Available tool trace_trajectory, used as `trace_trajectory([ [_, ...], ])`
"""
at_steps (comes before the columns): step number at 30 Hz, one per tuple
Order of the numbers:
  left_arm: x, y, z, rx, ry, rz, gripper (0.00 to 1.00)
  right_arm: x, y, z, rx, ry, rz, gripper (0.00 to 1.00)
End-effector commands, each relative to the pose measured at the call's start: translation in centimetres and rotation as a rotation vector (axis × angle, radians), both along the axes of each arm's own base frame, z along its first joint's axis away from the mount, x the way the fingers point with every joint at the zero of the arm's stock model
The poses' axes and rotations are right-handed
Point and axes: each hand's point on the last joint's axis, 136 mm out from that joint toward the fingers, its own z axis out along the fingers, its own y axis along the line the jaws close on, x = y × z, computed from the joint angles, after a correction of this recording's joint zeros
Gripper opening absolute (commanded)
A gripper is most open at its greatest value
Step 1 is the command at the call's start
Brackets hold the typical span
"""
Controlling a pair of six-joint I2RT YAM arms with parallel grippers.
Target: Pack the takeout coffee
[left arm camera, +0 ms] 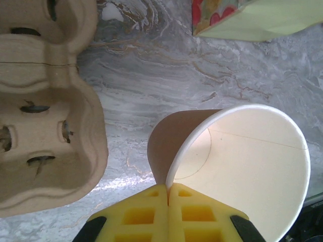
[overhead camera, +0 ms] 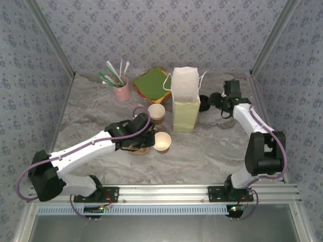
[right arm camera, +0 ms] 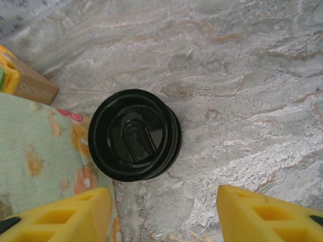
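My left gripper (left arm camera: pixel 168 189) is shut on the rim of a lidless brown paper cup (left arm camera: pixel 242 166) with a white inside; the cup (overhead camera: pixel 162 142) is held tilted above mid table, mouth toward the camera. A black plastic lid (right arm camera: pixel 134 135) lies on the marble just right of the paper bag (overhead camera: pixel 185 101), and no cup shows under it. My right gripper (right arm camera: pixel 164 212) hangs above the lid (overhead camera: pixel 203 102) with its yellow fingers apart and nothing between them. The takeout coffee, a cup with its lid on, is out of view.
A brown cardboard cup carrier (left arm camera: pixel 45 126) sits left of the held cup. Another brown cup (overhead camera: pixel 157 113) stands left of the bag. At the back are a pink holder of straws (overhead camera: pixel 121 91) and a green and red stack (overhead camera: pixel 151 84). Patterned walls close in three sides.
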Motion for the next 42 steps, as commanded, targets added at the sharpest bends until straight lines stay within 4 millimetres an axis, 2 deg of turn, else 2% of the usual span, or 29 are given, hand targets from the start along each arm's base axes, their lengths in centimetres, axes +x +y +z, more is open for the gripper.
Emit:
trace_trajectory([
  [1,0.5,-1.2,-1.1,-0.018,-0.012,-0.016,0.0,0.5,0.6,-0.4,0.02,0.052,0.029,0.51],
  [3,0.4,-1.2,-2.1,0.002,0.001,-0.027,0.0,0.9,0.7,-0.9,0.016,0.072,0.033,0.45],
  [7,0.4,-0.9,-3.0,0.06,0.006,-0.056,0.0,1.7,1.0,-2.0,0.022,0.105,0.049,0.45],
  [16,0.4,-1.3,-4.0,0.075,0.011,-0.099,0.09,3.3,1.0,-4.5,-0.012,0.193,0.049,0.44],
  [19,0.4,-1.3,-4.0,0.076,0.012,-0.096,0.23,3.7,1.1,-5.1,-0.02,0.207,0.06,0.43],
  [23,0.6,-1.2,-3.3,0.068,-0.003,-0.086,0.33,3.9,1.0,-5.9,-0.028,0.223,0.065,0.39],
  [25,0.7,-1.2,-2.6,0.069,-0.019,-0.085,0.36,4.0,0.9,-6.1,-0.037,0.225,0.066,0.38],
  [26,0.8,-1.1,-2.2,0.073,-0.025,-0.084,0.4,4.2,0.8,-6.1,-0.042,0.223,0.067,0.36],
  [28,1.0,-1.1,-1.4,0.072,-0.039,-0.081,0.55,4.4,0.7,-6.3,-0.052,0.225,0.068,0.35],
  [30,1.2,-1.0,-0.7,0.067,-0.05,-0.074,0.81,4.7,0.7,-6.5,-0.058,0.228,0.074,0.33],
  [31,1.3,-1.1,-0.5,0.065,-0.051,-0.073,0.9,4.9,0.7,-6.6,-0.061,0.233,0.075,0.33],
  [33,1.4,-1.2,0.1,0.058,-0.057,-0.074,1.0,5.2,0.6,-6.8,-0.068,0.24,0.072,0.32],
  [37,1.6,-1.3,0.8,0.057,-0.07,-0.076,1.0,5.6,0.9,-7.4,-0.062,0.248,0.081,0.31],
  [42,1.8,-1.3,0.8,0.057,-0.069,-0.071,1.0,5.7,1.0,-7.6,-0.062,0.253,0.086,0.24],
])
